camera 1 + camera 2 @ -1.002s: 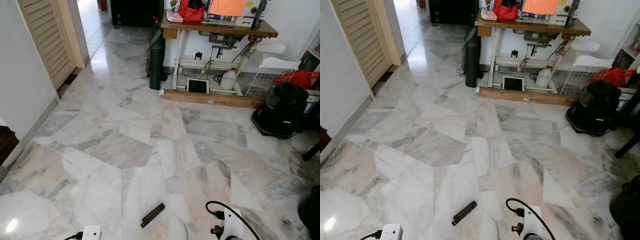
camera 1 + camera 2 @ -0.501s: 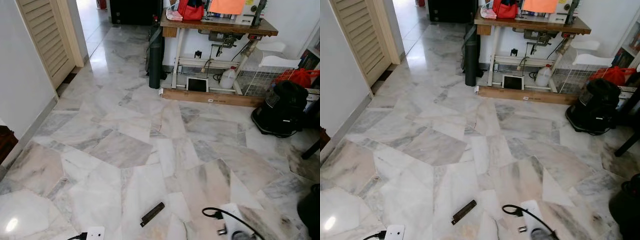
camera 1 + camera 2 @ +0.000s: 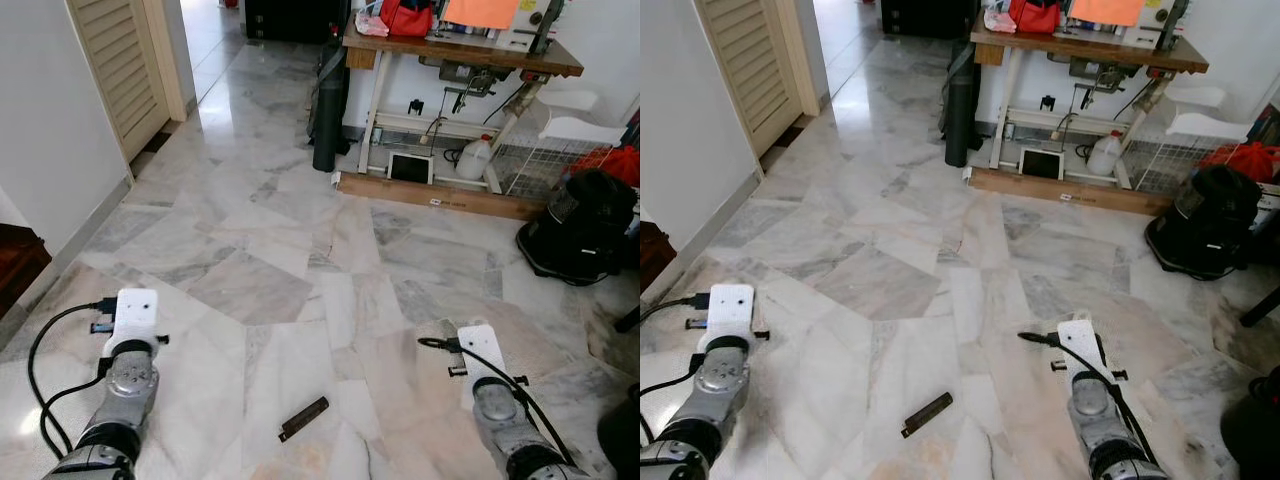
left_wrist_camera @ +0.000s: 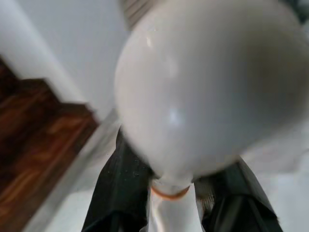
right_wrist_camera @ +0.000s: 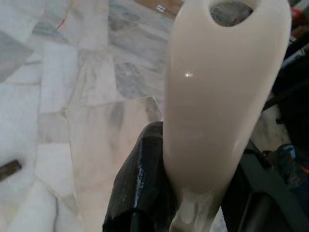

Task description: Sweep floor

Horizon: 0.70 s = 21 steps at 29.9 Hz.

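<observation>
Marble floor: polished, grey-veined white slabs cut at irregular angles, glossy enough to throw glare.

Debris: one small dark flat bar, ridged along its length, lying loose on the floor between the two arms, near the robot's feet.

Left claw: black fingers closed on a smooth white rounded handle end, glossy plastic, orange band at its neck.

Right claw: black fingers closed on a cream plastic handle, tapered, with a hang-hole at the tip.

Step in hand, by judgement: carrying both tools forward to the bar. Advice: lower the sweeping edge flat behind the bar and draw it slowly; on slick marble it would likely skid.

Background: wooden bench, black vacuum.
</observation>
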{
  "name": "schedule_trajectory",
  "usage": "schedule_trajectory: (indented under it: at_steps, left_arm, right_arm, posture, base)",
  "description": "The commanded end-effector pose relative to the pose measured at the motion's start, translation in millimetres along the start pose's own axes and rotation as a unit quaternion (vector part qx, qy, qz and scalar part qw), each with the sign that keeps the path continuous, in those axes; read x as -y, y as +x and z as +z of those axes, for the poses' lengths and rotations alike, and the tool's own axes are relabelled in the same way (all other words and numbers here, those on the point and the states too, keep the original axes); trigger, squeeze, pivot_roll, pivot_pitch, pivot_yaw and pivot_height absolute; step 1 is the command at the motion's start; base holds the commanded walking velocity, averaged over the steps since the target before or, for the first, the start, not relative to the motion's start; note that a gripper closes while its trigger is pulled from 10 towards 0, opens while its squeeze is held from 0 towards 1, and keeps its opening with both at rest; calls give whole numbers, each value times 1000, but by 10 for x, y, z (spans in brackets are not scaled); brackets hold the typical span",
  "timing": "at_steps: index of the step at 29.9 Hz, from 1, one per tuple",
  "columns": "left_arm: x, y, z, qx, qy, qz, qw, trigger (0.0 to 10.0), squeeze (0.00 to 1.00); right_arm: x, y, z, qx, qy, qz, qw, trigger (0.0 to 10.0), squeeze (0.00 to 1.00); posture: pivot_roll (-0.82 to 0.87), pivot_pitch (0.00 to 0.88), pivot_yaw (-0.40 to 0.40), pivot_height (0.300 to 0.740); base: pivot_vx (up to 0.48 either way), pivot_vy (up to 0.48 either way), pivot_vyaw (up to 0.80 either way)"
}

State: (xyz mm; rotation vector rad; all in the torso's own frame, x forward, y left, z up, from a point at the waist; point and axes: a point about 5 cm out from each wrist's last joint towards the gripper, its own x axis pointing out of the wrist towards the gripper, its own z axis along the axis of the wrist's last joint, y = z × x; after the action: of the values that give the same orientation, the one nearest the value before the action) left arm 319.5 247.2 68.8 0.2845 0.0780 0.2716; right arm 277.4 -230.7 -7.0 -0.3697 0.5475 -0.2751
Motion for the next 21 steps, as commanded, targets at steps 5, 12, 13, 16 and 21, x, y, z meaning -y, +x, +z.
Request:
schedule_trajectory:
  at_steps: [5,12,13,16,21]
  left_arm:
    - [241,69,178,12,-96,-93,991,10000,0]
    - [288,80,242,24,-105,-121,987,10000,0]
    - [290,88,263,27,-104,-128,986,10000,0]
    - [287,106,311,36,-104,-139,984,10000,0]
    - [315,121,388,47,-115,-175,977,10000,0]
  right_arm:
    - [172,38,199,57,26,-75,995,10000,0]
    - [336,58,391,108,36,-129,985,10000,0]
    - [366,59,449,123,43,-141,981,10000,0]
    - [406,55,551,149,55,-160,974,10000,0]
    - [383,47,657,172,106,-158,967,10000,0]
  posture:
    - [-101,17,-81,740]
    - [-102,18,-80,740]
    - [-102,18,-80,740]
    - [-102,18,-80,740]
    - [-94,20,-78,740]
  base:
    - [0,0,0]
    - [0,0,0]
    - [0,0,0]
    - [0,0,0]
    - [0,0,0]
